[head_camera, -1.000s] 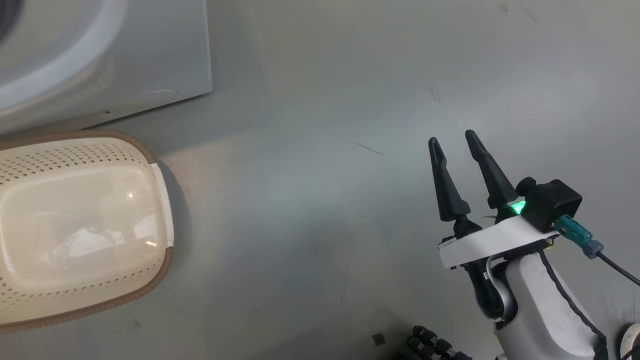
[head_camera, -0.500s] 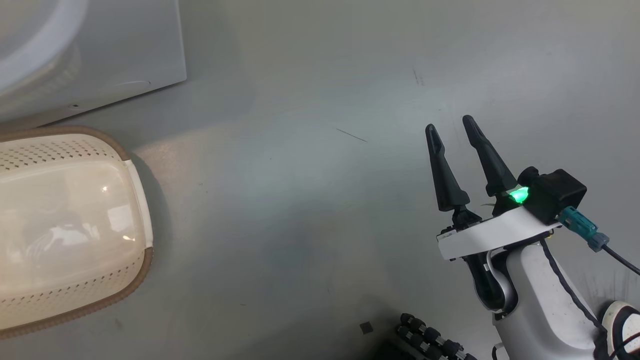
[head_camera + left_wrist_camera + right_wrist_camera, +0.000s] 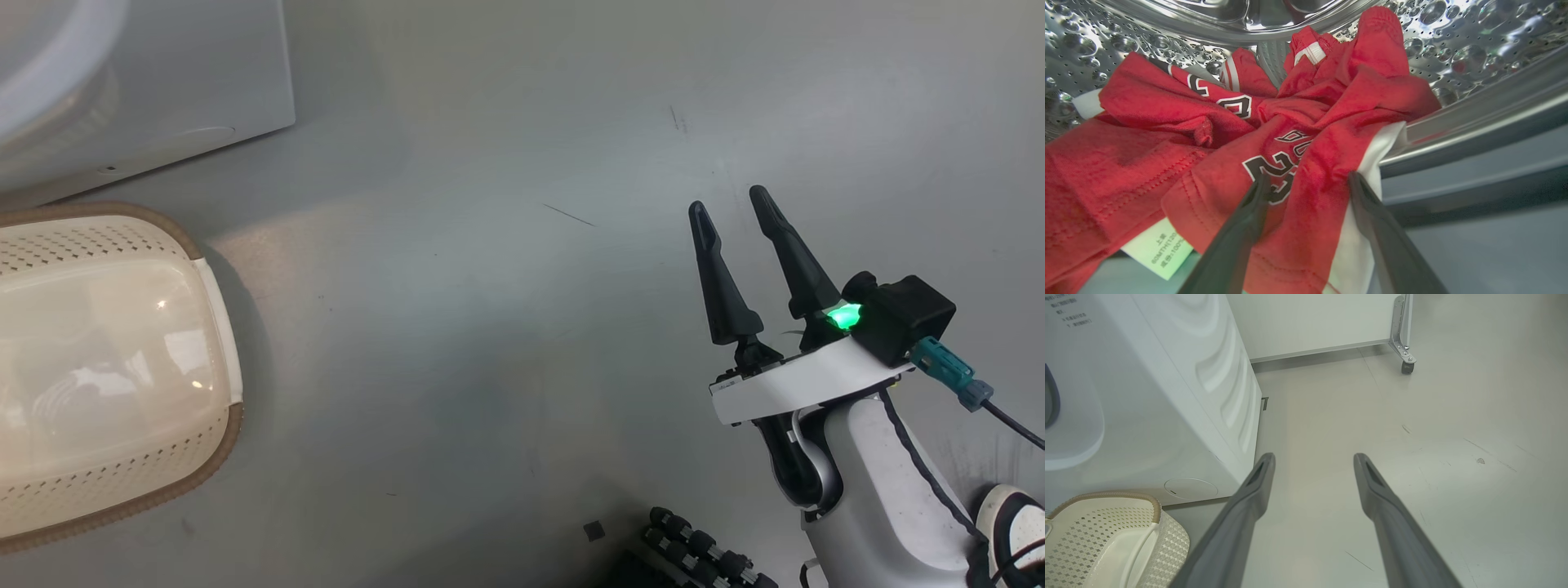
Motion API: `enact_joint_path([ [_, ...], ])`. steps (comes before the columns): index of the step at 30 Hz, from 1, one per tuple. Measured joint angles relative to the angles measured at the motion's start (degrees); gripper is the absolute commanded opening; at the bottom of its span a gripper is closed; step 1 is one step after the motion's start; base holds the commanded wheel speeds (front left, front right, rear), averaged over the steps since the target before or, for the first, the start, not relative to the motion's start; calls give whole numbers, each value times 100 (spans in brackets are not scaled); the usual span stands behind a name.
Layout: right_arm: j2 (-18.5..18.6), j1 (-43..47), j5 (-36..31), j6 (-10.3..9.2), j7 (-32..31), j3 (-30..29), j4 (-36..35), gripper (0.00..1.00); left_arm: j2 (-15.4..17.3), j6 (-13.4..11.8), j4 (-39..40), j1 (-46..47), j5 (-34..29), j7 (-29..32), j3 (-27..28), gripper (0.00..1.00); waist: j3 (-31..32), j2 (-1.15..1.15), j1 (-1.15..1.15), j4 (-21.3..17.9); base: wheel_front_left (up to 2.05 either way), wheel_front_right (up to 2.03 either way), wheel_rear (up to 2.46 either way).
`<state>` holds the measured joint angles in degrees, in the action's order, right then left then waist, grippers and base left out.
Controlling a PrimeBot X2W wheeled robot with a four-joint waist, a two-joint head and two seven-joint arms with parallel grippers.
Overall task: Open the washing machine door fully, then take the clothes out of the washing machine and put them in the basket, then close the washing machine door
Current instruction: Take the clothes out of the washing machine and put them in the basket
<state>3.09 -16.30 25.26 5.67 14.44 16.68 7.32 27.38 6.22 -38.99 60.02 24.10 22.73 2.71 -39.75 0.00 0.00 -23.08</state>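
Your left gripper point(image 3: 1307, 178), fingers apart, has a fold of the red clothes point(image 3: 1167, 122) between them, straight ahead in the steel drum point(image 3: 1453, 41); your right gripper point(image 3: 727, 201), likewise apart, hangs well off over the floor point(image 3: 490, 327).

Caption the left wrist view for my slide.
Open left gripper at the red clothes heaped inside the washing machine.

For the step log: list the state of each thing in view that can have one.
clothes: crumpled, heaped in the drum.
left gripper: open, astride a fold of the clothes.
right gripper: open, empty, above the floor.
basket: empty, on the floor beside the washing machine.
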Motion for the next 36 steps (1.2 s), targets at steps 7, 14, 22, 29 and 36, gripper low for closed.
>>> enact_joint_path([
  [7,-25,-22,-27,25,0,-47,-5,100,21,22,-257,142,1,-10,-86,0,-4,0,0,-3,0,0,0],
  [14,-32,-77,-71,32,0,-99,21,100,-24,67,-495,209,1,-276,-311,0,52,0,0,29,0,0,0],
  [22,-33,-80,-145,32,0,-202,71,100,-346,71,-754,175,4,-732,-499,0,279,0,0,142,0,0,0],
  [29,-32,-82,-249,42,0,-267,123,100,-648,89,-878,35,133,-1114,-710,0,517,0,0,346,0,0,0],
  [36,-8,-79,-333,76,0,-312,211,100,-893,89,-828,-366,252,-1478,-1163,0,803,0,0,610,0,0,0],
])
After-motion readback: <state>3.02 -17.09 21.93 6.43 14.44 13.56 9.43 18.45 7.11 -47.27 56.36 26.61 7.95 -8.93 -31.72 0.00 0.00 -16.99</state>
